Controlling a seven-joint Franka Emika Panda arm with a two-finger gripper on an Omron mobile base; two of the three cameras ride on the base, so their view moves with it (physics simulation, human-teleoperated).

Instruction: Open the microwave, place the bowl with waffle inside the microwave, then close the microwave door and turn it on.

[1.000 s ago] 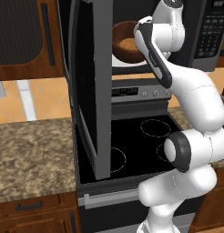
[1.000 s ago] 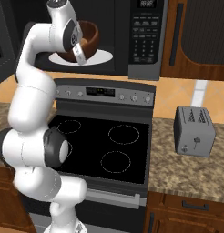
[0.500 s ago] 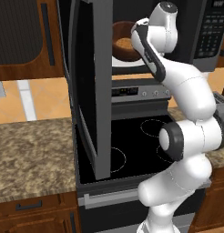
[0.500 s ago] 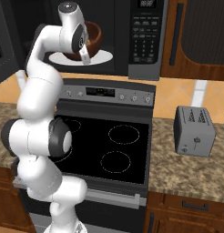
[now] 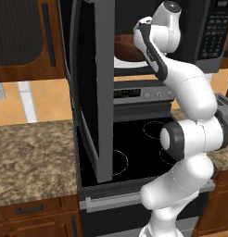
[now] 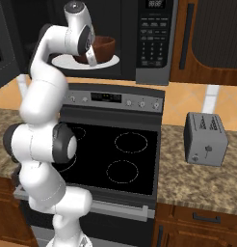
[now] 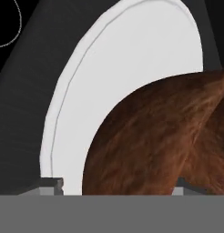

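Inside the microwave [image 6: 139, 38], the bowl [image 6: 102, 49] sits over the white turntable [image 7: 132, 59], with the gripper [image 6: 93, 57] at its near rim. The door [image 5: 90, 88] stands wide open to the left, above the stove [image 6: 120, 157]. In the hand view the bowl's brown wall fills the space just ahead of the fingertips [image 7: 54, 184]; the jaws are open and merely flank the rim. The waffle is hidden by the bowl's wall from these angles.

Judgement: the step in hand is withdrawing the hand from the bowl on the turntable.
- The bowl appears roughly centred over the plate, well inside the cavity, so the door clears it on closing.
- The bowl already rests flat on the turntable, and the fingers are parted.
- The hand should be drawn gently straight back out of the cavity, clear of the rim, or the bowl may tip.
- The door's swing path must be free of the arm before closing.
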